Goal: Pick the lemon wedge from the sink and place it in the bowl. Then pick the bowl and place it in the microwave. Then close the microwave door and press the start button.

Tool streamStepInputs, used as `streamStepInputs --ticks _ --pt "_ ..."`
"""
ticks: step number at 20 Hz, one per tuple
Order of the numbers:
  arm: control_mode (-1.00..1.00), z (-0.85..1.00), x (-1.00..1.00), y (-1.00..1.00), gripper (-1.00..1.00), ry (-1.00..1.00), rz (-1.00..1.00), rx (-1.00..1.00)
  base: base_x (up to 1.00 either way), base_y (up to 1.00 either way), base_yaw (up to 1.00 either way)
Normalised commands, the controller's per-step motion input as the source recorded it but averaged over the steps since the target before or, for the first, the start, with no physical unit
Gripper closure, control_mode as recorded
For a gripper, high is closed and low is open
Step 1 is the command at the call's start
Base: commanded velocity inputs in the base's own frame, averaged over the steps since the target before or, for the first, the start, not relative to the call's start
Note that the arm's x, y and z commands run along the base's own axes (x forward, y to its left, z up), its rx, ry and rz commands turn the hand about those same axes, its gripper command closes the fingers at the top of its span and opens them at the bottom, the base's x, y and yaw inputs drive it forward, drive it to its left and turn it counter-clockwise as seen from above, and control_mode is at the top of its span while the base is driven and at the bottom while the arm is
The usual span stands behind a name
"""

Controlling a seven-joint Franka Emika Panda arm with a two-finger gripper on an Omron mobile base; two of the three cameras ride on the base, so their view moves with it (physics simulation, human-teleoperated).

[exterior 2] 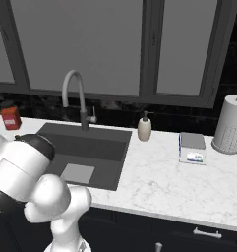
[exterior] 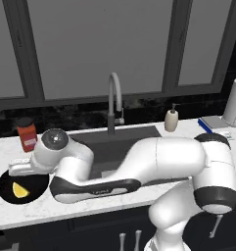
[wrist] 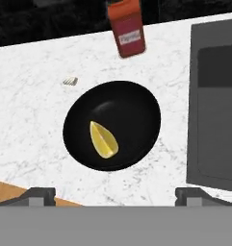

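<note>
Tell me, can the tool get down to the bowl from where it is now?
Probably yes. The open tool hangs right above the bowl, with only the lemon wedge inside; the jar stands apart beyond it.

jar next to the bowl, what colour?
Orange-red jar with a dark lid and a pale label; hand view shows it best, beside the black bowl.

bowl [wrist: 132,103] open above, jar [wrist: 127,27] near its rim

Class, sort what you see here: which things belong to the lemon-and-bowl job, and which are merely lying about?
Job:
lemon wedge
bowl
sink

Lying about:
orange-red jar
soap bottle
paper towel roll
</note>
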Motion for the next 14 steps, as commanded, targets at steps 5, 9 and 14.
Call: streamStepInputs --ticks 5,9,14 --pt "-1.00 0.13 0.00 -1.00 -1.00 0.26 -0.19 0.64 0.00 0.00 0.00" --pt "-1.00 0.45 0.67 -0.62 -1.00 0.52 -0.03 0.59 0.00 0.00 0.00" --pt "-1.00 0.11 0.61 0.15 -1.00 0.45 0.09 0.06 0.00 0.00 0.00"
